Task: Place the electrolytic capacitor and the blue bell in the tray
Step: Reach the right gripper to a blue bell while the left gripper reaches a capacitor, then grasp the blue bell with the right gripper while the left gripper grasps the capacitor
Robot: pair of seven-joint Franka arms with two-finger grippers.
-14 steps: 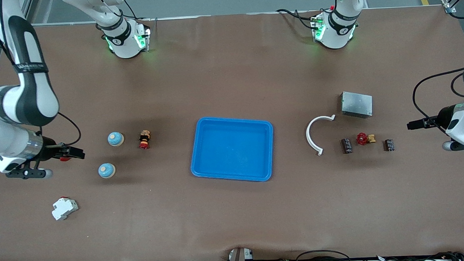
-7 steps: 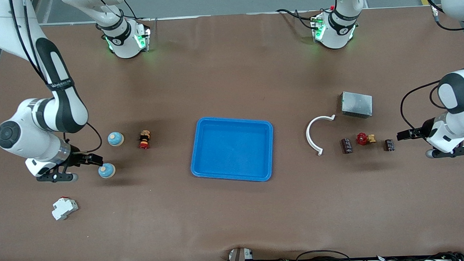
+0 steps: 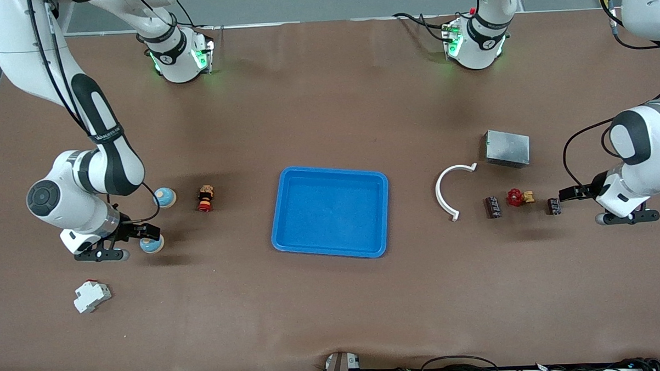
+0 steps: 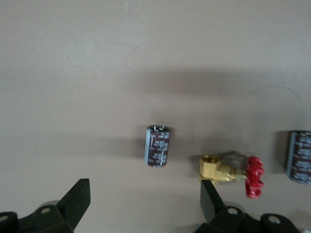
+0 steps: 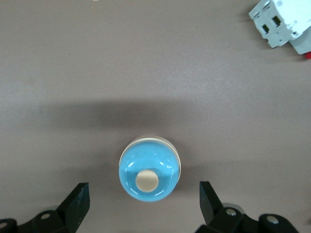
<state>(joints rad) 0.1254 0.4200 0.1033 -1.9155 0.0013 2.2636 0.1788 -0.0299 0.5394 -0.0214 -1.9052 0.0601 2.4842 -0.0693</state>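
Note:
The bright-blue tray lies mid-table. Two blue bells stand toward the right arm's end: one farther from the front camera, one nearer. My right gripper hangs open low beside the nearer bell. In the right wrist view that bell sits just ahead of the gripper, between the lines of its fingers. Two dark electrolytic capacitors lie toward the left arm's end. My left gripper is open beside the outer capacitor, which lies ahead of the gripper, untouched.
A red-handled brass valve lies between the capacitors. A white curved piece and a grey metal box are close by. A red-and-yellow push button stands beside the farther bell. A white breaker lies nearer the front camera.
Both arms have swung in toward the table's middle. The right gripper has come up to the nearer bell, the left one to the outer capacitor. Both stay open.

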